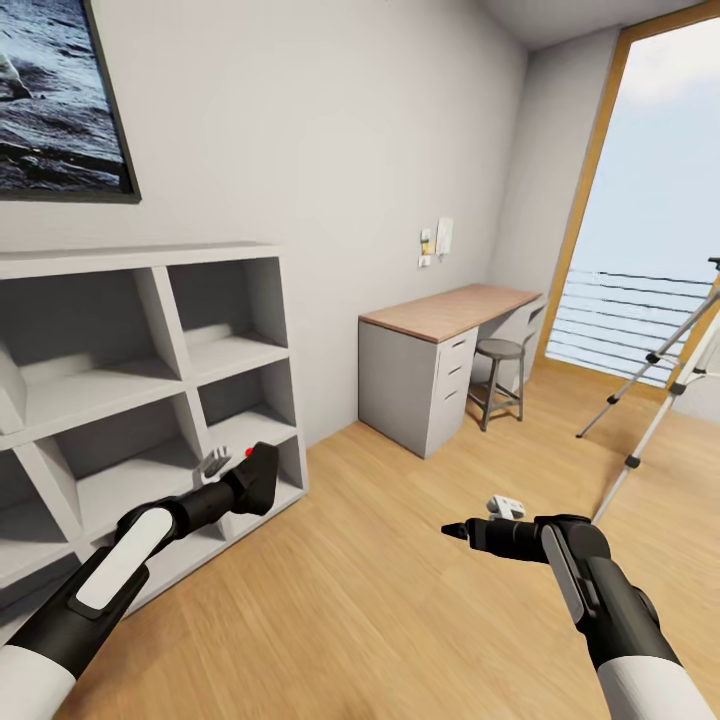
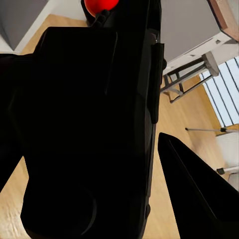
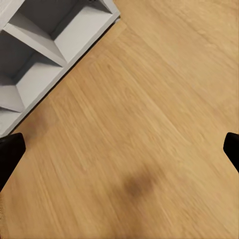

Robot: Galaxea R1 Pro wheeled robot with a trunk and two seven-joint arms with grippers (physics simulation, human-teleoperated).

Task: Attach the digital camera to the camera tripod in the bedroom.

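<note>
My left gripper (image 1: 250, 488) is shut on the digital camera (image 1: 266, 468), a black boxy body with a red button (image 1: 248, 452) on top, held low in front of the grey shelf. Up close in the left wrist view the camera (image 2: 84, 124) looms large and black, with one finger (image 2: 199, 194) beside it. The camera tripod (image 1: 655, 395) stands at the far right by the window, its silver legs spread on the wood floor and its head cut off by the frame edge. My right gripper (image 1: 452, 529) hovers open and empty over bare floor, fingertips (image 3: 10, 152) far apart.
A grey cubby shelf (image 1: 150, 370) lines the left wall under a framed picture (image 1: 60, 100). A wood-topped grey desk (image 1: 450, 312) with a round stool (image 1: 500, 378) stands in the far corner. A tall window with railing bars (image 1: 625, 320) fills the right. Wood floor (image 1: 400, 560) lies ahead.
</note>
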